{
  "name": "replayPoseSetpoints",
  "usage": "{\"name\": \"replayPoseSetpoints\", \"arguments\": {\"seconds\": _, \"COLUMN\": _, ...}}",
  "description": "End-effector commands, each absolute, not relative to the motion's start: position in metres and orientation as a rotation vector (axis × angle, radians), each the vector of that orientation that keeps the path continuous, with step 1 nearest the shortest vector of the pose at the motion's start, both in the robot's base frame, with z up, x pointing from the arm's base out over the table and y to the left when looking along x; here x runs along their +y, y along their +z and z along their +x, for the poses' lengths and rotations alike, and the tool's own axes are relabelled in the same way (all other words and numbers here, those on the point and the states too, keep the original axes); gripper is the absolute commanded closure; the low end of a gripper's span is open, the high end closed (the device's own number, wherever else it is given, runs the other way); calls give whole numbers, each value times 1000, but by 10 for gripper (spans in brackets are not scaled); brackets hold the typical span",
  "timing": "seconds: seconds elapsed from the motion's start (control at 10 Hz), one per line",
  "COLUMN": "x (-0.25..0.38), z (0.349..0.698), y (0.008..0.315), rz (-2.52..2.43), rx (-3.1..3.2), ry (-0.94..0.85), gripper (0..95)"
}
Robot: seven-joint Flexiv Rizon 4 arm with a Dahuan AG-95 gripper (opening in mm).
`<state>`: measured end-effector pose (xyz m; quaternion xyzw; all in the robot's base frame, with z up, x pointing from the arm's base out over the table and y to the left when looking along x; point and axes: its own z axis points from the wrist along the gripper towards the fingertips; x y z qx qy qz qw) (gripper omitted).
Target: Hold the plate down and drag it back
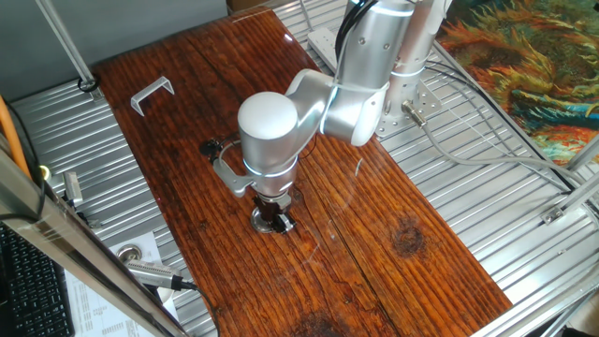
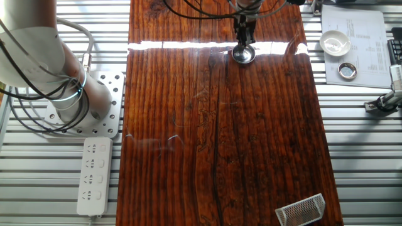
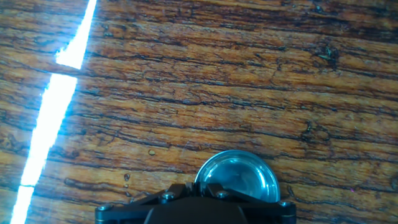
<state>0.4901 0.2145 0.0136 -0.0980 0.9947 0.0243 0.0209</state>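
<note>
The plate (image 1: pixel 265 223) is a small round metal disc with a shiny rim, lying on the dark wooden board (image 1: pixel 374 253). It shows in the other fixed view (image 2: pixel 244 55) near the board's far edge, and in the hand view (image 3: pixel 239 177) at the bottom, partly hidden by the hand. My gripper (image 1: pixel 277 217) points straight down with its tip on the plate. Its fingers (image 3: pixel 180 190) look closed together, with nothing between them. In the other fixed view the gripper (image 2: pixel 243 43) stands directly over the disc.
A bent silver U-shaped bracket (image 1: pixel 152 94) lies at a board corner, also in the other fixed view (image 2: pixel 300 209). A power strip (image 2: pixel 94 176) lies beside the arm's base (image 2: pixel 69 100). A white bowl (image 2: pixel 335 43) and a metal ring (image 2: pixel 347 70) sit on paper off the board.
</note>
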Motion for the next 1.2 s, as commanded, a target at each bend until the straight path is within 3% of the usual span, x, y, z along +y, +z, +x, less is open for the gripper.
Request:
{"name": "replayPoseSetpoints", "arguments": {"seconds": 0.1, "x": 214, "z": 490, "y": 5, "rz": -309, "rx": 3086, "ry": 65, "gripper": 950}}
{"name": "replayPoseSetpoints", "arguments": {"seconds": 1.1, "x": 214, "z": 489, "y": 12, "rz": -310, "rx": 3082, "ry": 42, "gripper": 950}}
{"name": "replayPoseSetpoints", "arguments": {"seconds": 1.2, "x": 214, "z": 489, "y": 12, "rz": -318, "rx": 3081, "ry": 43, "gripper": 760}}
